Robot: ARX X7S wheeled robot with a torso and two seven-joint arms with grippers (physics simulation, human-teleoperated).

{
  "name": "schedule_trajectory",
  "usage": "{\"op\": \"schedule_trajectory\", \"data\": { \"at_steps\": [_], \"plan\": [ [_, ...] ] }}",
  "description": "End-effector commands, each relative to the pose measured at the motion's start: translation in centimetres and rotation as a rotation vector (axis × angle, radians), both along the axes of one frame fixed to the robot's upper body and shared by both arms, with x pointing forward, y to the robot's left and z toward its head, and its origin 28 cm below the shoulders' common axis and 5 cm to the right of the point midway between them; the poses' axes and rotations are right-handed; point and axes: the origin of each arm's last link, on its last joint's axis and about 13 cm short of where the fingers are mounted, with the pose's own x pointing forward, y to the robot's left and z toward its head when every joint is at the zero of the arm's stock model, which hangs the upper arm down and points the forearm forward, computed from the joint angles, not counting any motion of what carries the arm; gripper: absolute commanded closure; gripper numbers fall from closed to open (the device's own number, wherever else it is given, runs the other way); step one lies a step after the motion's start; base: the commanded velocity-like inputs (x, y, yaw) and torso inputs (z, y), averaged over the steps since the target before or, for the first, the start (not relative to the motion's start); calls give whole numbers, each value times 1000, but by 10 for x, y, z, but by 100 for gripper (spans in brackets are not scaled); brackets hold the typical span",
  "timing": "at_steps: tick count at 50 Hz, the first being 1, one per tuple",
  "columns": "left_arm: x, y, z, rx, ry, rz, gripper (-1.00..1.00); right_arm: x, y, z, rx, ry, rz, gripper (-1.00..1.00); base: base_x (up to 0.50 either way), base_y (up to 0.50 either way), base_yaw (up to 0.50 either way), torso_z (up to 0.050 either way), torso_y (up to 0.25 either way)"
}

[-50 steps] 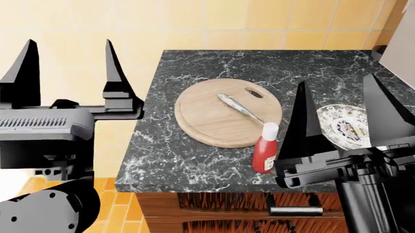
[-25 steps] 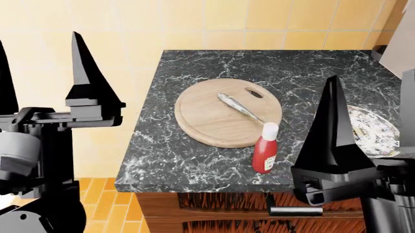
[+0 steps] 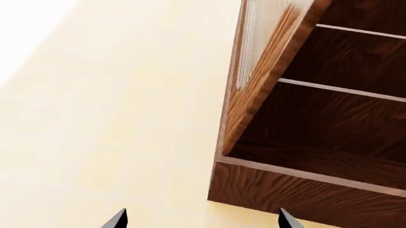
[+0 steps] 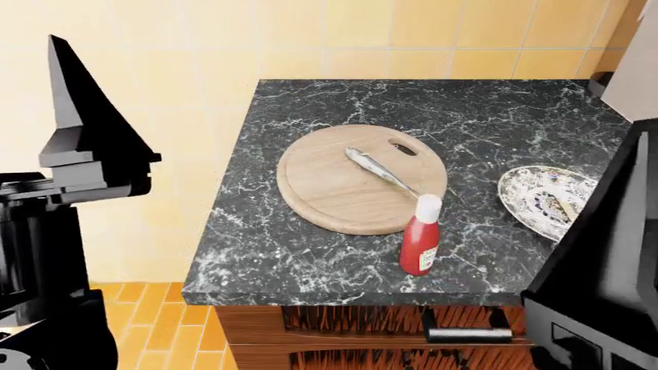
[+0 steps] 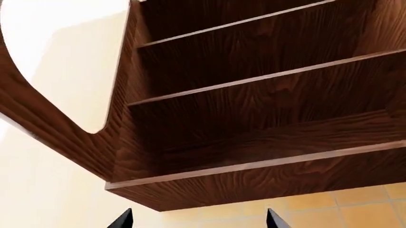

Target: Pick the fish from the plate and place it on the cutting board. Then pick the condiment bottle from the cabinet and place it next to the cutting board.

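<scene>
Both jobs looking done, we are keeping our empty, parted grippers lifted clear, leaving the fish (image 4: 383, 170) lying on the cutting board (image 4: 360, 179) and the condiment bottle (image 4: 420, 236) upright at its five o'clock edge.

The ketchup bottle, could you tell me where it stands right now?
In the head view the condiment bottle stands upright on the dark marble counter, at the near-right edge of the cutting board, left of the plate.
</scene>
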Motion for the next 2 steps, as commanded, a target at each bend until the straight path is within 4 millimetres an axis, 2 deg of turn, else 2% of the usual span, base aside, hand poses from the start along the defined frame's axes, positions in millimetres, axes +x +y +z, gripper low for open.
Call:
{"op": "schedule_trajectory", "data": {
  "at_steps": [1,2],
  "plan": [
    [-4,2,3,-41,-26,0,-100,-9,-2,2,28,-62,11,-100,0,0,0,0,0],
    [-5,3,3,-44,-30,-1,-100,-10,-2,2,30,-67,12,-100,0,0,0,0,0]
  ]
}}
